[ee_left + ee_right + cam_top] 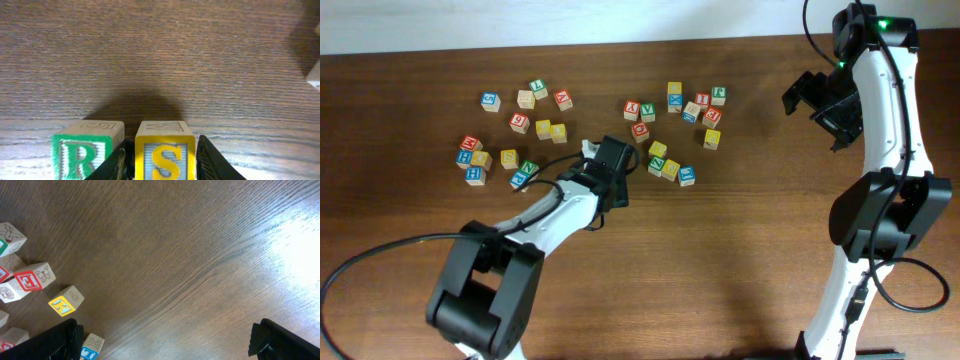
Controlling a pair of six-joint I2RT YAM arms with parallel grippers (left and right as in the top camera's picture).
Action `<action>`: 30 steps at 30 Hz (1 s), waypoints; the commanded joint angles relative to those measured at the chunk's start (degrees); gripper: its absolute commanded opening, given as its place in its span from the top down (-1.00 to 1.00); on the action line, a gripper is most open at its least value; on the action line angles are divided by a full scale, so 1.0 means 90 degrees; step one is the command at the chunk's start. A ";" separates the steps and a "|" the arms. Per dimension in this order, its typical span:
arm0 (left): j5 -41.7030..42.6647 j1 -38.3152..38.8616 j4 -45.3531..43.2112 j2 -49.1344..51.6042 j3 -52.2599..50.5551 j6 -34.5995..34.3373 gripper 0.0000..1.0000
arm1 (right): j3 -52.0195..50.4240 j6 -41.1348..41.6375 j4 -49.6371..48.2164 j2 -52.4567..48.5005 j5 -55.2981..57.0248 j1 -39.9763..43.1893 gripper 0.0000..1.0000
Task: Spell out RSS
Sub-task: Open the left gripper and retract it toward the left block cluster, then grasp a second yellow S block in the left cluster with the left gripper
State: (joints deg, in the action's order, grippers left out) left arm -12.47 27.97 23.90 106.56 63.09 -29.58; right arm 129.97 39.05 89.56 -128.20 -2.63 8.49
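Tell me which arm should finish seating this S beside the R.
Left. The left hand straddles the S block, which stands beside the R block. The right hand hangs open off to the side, with neither block in its view.

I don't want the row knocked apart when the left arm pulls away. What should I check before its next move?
R cube and S cube side by side, letters facing the same way: ok.
Left claw free of the S cube: cannot tell; its fingers flank it closely.
Right claw open, empty: ok.
Row complete: not ok, one letter missing.
Missing letter readable among the loose cubes: cannot tell, too small overhead.
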 commanded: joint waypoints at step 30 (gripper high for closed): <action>0.0325 -0.3823 0.0080 -0.1783 0.0005 0.2654 -0.47 | 0.0090 0.0024 0.0000 0.0155 0.0034 0.0022 -0.97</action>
State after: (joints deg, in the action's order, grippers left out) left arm -11.46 -6.46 25.06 88.05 63.09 -15.92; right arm 129.97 39.03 89.56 -128.20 -2.63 8.49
